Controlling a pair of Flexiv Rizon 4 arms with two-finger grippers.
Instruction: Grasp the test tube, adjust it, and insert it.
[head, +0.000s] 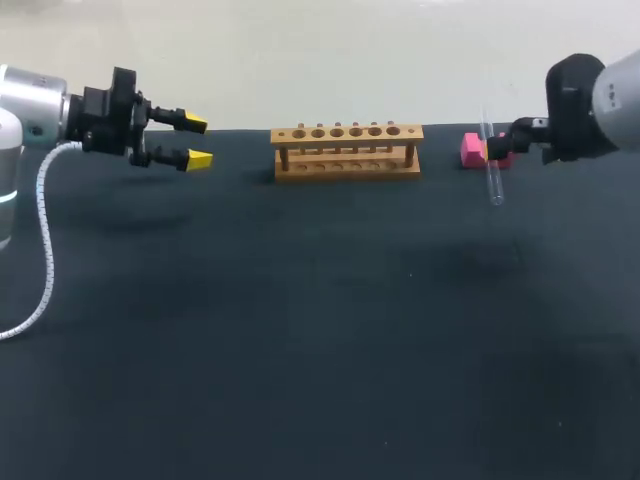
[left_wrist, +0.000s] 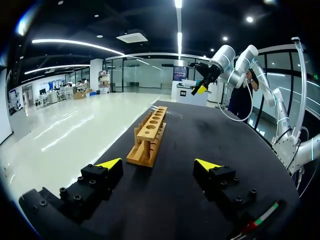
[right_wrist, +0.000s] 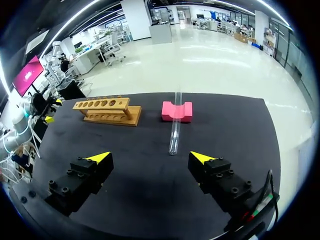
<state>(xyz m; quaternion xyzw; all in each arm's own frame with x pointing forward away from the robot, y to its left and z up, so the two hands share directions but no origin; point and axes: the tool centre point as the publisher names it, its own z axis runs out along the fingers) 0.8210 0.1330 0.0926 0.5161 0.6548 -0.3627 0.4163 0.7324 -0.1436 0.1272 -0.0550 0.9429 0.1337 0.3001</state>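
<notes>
A: Test tube (head: 491, 170)?
B: Upper right of head view, laid across pink block (head: 470, 150).
A: Only from right wrist view?
B: Spread right end effector (right_wrist: 150, 157), pinching nothing.
A: Left end effector (head: 197, 141)?
B: Upper left, spread too.

The left arm (head: 40, 115) comes in from the left along the far side of the desk, held level above it and pointing right. Its jaws stand wide apart, yellow fingertips (head: 197, 124) one above the other. The right arm (head: 610, 95) comes in at the far right, pointing left, jaws spread wide.
</notes>
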